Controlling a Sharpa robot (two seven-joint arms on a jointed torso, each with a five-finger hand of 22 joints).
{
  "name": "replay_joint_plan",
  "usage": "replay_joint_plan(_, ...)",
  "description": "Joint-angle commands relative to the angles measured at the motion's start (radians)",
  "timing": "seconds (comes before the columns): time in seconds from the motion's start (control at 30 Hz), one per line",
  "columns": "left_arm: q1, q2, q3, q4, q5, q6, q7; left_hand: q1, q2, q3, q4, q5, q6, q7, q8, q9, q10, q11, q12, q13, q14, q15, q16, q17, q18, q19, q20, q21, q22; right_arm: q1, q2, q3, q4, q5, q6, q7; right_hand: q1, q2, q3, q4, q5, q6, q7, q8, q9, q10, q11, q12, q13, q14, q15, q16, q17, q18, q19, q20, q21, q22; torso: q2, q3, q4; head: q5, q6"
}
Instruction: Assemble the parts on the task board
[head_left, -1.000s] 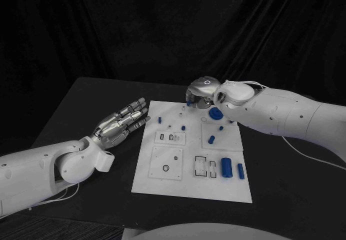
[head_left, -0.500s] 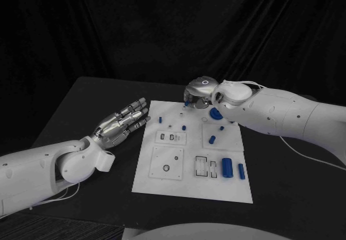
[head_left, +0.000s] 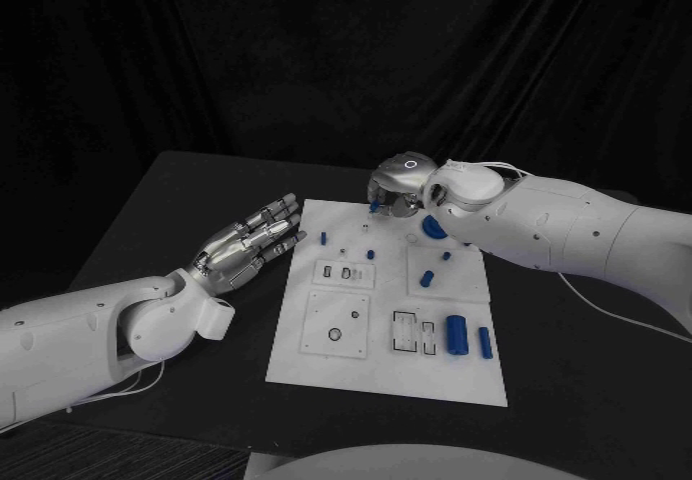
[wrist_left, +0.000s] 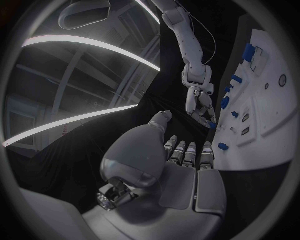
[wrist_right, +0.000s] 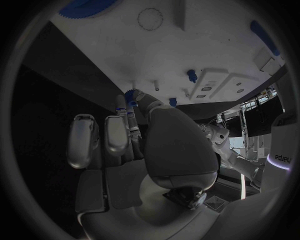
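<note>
right hand (head_left: 398, 190): over the far edge of the task board (head_left: 387, 372), fingertips pinching a small blue toothed part (wrist_right: 131, 94).
left hand (head_left: 248, 245): fingers straight and slightly spread, holding nothing, just off the board's left edge, above the black table (head_left: 159, 200).
right wrist view: we see the part's toothed rim between thumb and finger; in the head view it's only a blue speck.
left wrist view: we see the left hand's open palm, with the right hand beyond.
count: we cannot count the blue pieces reliably.
</note>
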Motion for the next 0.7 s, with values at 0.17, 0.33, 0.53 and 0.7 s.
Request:
replay_joint_plan(0.17, 0.002, 0.005, 0.001, -0.002, 0.0, 0.009, 0.011, -0.01, 0.001, 0.0, -0.006, 0.007, 0.001, 0.005, 0.006, 0.001, -0.001, 0.009, 0.003, 0.001, 0.0, 0.006, -0.007, -0.002, -0.007, -0.001, 0.005, -0.003, -0.001, -0.004, 0.007, 0.001, -0.006, -0.007, 0.014, -0.005, -0.004, 0.006, 0.004, 0.004, -0.009, -0.007, -0.003, -0.008, 0.069, -0.009, 0.005, -0.007, -0.001, -0.002, 0.009, 0.001, -0.003, -0.012, -0.005, 0.007, 0.002, -0.001, 0.001, 0.001, 0.001, -0.003, -0.006)
replay_joint_plan(0.33, 0.002, 0.005, 0.001, -0.001, 0.0, 0.008, 0.012, -0.01, 0.001, 0.0, -0.006, 0.007, 0.001, 0.005, 0.006, 0.001, -0.001, 0.009, 0.003, 0.001, 0.0, 0.006, -0.007, -0.002, -0.007, -0.001, 0.005, -0.003, -0.001, -0.006, 0.009, 0.001, -0.011, -0.007, 0.029, -0.008, -0.003, 0.006, 0.006, 0.004, -0.009, -0.01, -0.003, -0.01, 0.07, -0.012, 0.006, -0.007, -0.001, -0.003, 0.009, 0.0, -0.006, -0.012, -0.006, 0.008, 0.0, -0.004, 0.0, 0.0003, 0.0, 0.0, -0.009)
replay_joint_plan(0.53, 0.002, 0.004, 0.001, -0.001, 0.0, 0.007, 0.012, -0.011, 0.001, 0.001, -0.007, 0.007, 0.001, 0.006, 0.006, 0.001, -0.001, 0.009, 0.003, 0.001, 0.0, 0.007, -0.007, -0.002, -0.007, -0.001, 0.006, -0.003, -0.001, -0.01, 0.014, 0.001, -0.02, -0.007, 0.036, -0.01, -0.004, 0.005, 0.008, 0.005, -0.009, -0.017, -0.002, -0.015, 0.07, -0.021, 0.008, -0.008, -0.001, -0.006, 0.009, -0.002, -0.008, -0.011, -0.009, 0.009, -0.002, -0.005, 0.0, -0.0009, -0.0018, 0.003, -0.007)
replay_joint_plan(0.7, 0.002, 0.005, 0.001, -0.002, 0.0, 0.009, 0.012, -0.011, 0.001, 0.001, -0.007, 0.007, 0.001, 0.006, 0.006, 0.001, -0.001, 0.009, 0.003, 0.001, 0.0, 0.007, -0.007, -0.002, -0.007, -0.001, 0.006, -0.003, -0.001, -0.013, 0.019, 0.001, -0.025, -0.007, 0.039, -0.007, -0.004, 0.005, 0.008, 0.005, -0.01, -0.02, -0.002, -0.017, 0.07, -0.025, 0.008, -0.008, -0.001, -0.007, 0.009, -0.003, -0.01, -0.01, -0.01, 0.009, -0.004, -0.007, -0.001, -0.001, -0.0018, 0.003, -0.009)
